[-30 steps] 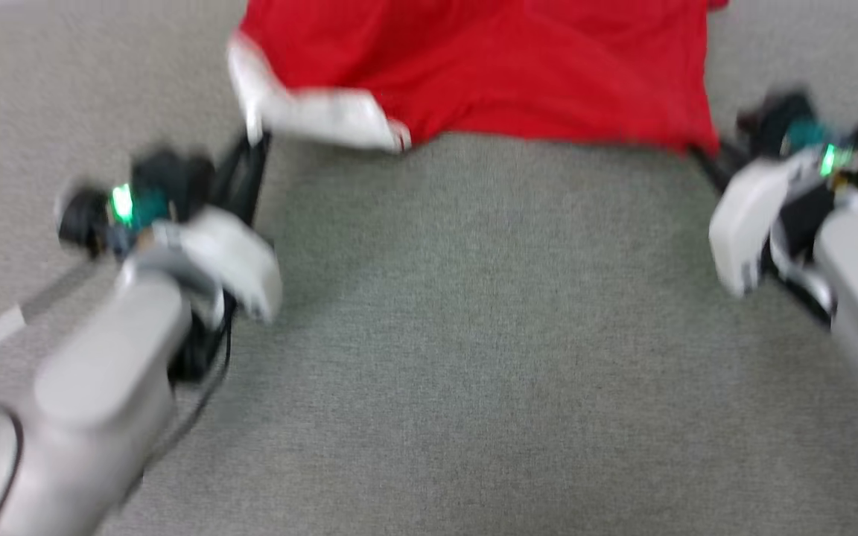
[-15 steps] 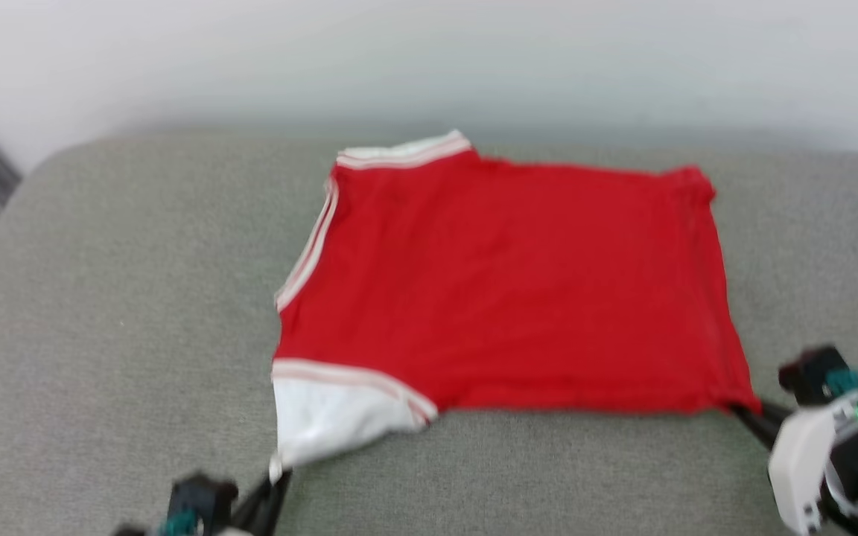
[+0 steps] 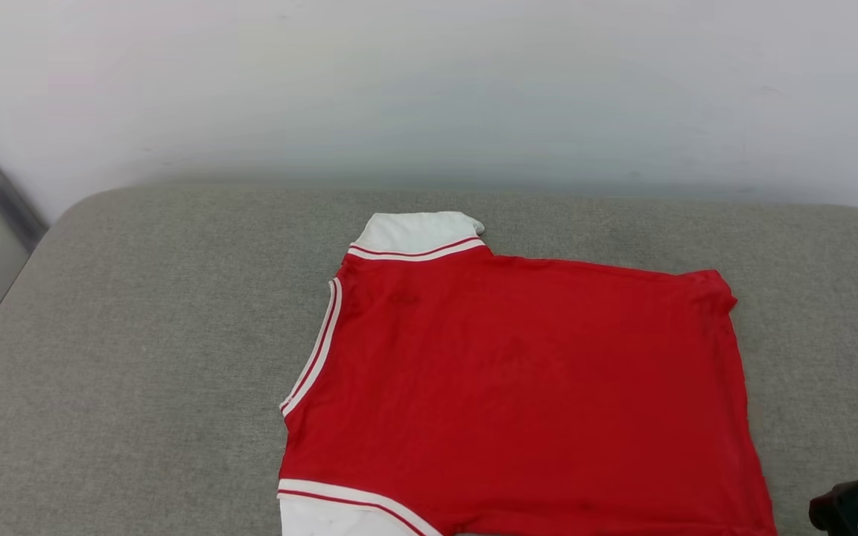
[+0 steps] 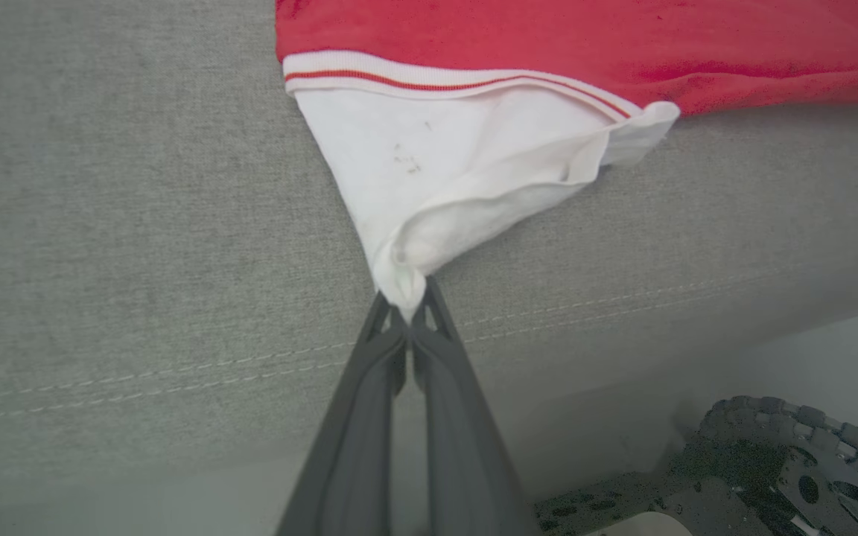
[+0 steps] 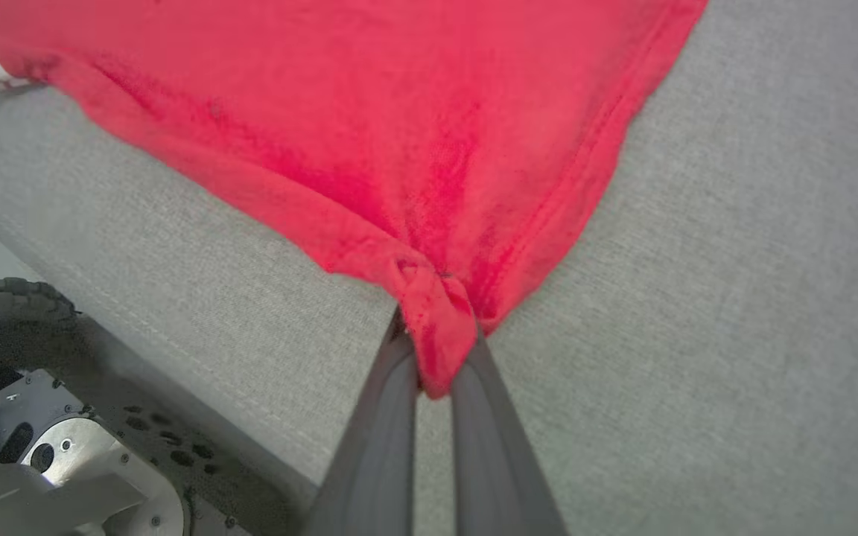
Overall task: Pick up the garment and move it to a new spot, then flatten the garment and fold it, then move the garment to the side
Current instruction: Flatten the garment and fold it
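Slippage is the likeliest trouble from here: each hand has only a small nip of cloth, so I judge that a sharp pull or lift could draw a corner free and let that side of the red short-sleeved jersey T-shirt with white sleeves [image 3: 518, 387] drop into a heap. An uneven pull is the second risk. The near white sleeve [image 4: 444, 171] is bunched into a cone towards its grip, and if one arm leads the other, the body could skew or crease rather than lie flat for folding. Both grips also sit close to the front edge of the grey woven fabric cushion [image 3: 138, 335], so dragging further that way might tip the near side of the cloth over the seam towards the robot's wheeled base [image 4: 771, 461]. The T-shirt lies spread on the cushion, fairly smooth, with the striped collar to the left, the hem to the right, the far sleeve towards the pale wall, and no lettering showing on the upper face. The left hand [image 4: 408, 316] is closed tight, its two dark fingers pinching the tip of the near white sleeve. The right hand [image 5: 436, 357] is likewise clamped together on the near red hem corner [image 5: 436, 327], a fold of which pokes down between its fingers.
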Controlling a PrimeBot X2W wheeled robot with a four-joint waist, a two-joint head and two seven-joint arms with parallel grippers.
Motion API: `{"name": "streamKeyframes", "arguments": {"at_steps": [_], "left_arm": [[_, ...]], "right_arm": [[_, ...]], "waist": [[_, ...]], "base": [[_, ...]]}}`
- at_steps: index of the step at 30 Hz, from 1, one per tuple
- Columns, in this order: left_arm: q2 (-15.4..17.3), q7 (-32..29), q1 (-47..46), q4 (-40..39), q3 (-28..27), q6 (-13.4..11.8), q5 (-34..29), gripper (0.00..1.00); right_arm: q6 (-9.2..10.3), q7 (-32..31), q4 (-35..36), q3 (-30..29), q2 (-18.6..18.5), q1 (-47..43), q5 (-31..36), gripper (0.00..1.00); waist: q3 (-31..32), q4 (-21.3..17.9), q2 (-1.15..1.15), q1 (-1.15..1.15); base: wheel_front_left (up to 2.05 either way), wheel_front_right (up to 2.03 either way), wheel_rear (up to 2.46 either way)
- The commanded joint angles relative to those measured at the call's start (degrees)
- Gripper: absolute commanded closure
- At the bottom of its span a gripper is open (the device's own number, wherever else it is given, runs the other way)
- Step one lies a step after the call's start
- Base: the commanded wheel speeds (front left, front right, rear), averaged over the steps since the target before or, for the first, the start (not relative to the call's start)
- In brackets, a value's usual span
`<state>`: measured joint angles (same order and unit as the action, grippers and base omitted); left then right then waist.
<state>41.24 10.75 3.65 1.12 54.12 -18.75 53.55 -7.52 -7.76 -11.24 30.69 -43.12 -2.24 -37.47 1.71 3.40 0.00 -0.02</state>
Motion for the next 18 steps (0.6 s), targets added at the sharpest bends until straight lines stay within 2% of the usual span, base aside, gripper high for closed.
{"name": "streamKeyframes", "arguments": {"at_steps": [1, 7, 13, 16, 18], "left_arm": [[0.56, -0.46, -1.39, -0.27, -0.13, -0.21, -0.66, 1.0], [0.96, -1.31, -7.78, 0.13, -0.78, 1.14, -3.54, 1.0], [0.64, -1.29, -16.78, 3.83, -2.18, 4.69, -6.27, 1.0], [0.17, -1.25, -19.96, 5.05, -2.89, 5.64, -6.98, 1.0], [-0.19, -1.81, -24.89, 6.56, -3.74, 7.07, -8.02, 1.0]], "right_arm": [[0.06, -1.25, 1.88, -2.18, 1.03, -1.93, 1.22, 1.0], [0.06, -5.41, 7.79, -8.98, 3.72, -3.74, 4.83, 1.0], [0.06, -8.39, 12.07, -12.8, 5.09, -0.81, 6.27, 1.0], [0.06, -9.09, 13.14, -13.53, 5.2, 0.42, 6.44, 1.0], [0.06, -9.73, 14.29, -14.25, 5.5, 2.68, 6.74, 1.0]], "waist": [[-0.01, 0.06, 0.0, 0.02], [-0.21, -0.14, 0.0, 0.02], [-1.79, -1.12, 0.0, 0.02], [-3.14, -1.64, 0.0, 0.02], [-5.63, -2.46, 0.0, 0.02]], "base": [[0.0, 0.0, 0.0], [0.0, 0.0, 0.0], [0.0, 0.0, 0.0], [0.0, 0.0, 0.0], [0.0, 0.0, 0.0]]}}
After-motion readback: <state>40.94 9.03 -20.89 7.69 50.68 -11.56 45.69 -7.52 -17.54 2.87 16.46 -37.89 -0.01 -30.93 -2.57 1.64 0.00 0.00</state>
